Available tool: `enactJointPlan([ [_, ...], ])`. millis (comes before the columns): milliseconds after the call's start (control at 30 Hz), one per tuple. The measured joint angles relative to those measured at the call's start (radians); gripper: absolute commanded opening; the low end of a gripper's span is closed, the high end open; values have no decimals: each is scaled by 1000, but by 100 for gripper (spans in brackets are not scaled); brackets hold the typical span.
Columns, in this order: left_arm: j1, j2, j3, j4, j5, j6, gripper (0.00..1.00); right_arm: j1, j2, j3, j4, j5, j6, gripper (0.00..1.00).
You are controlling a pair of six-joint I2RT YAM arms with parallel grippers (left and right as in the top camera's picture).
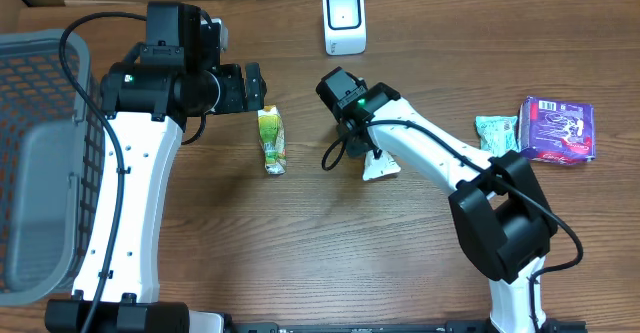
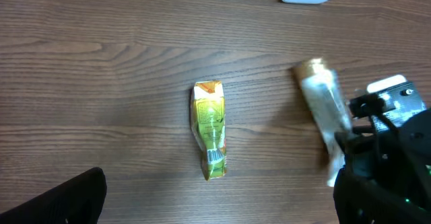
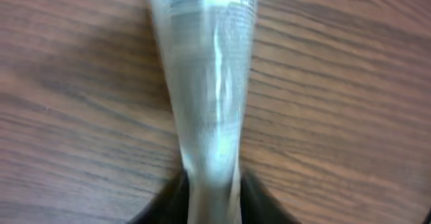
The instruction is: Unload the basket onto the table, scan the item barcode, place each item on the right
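Overhead: scanner (image 1: pixel 344 19), pouch (image 1: pixel 271 140), pkts (image 1: pixel 558 129) nr tube (image 1: pixel 380 166)

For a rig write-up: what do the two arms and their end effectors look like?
The left arm and right arm look alike: white links, black joint housings, and black cables looped alongside. Each shows a small green light on a black housing. The left end effector and right end effector are black.
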Motion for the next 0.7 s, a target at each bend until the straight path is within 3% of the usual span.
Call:
enactJointPlan([
  [200,0,0,0,0,0,0,100,-31,0,1,-1,-171,-22,49],
  [467,0,0,0,0,0,0,100,-260,-34,22,-27,-490,-45,94],
  [533,0,0,0,0,0,0,100,-336,-52,31,-40,-583,-88,100],
  [700,0,0,0,0,0,0,99,-476,-66,38,-83,-766,-225,100],
])
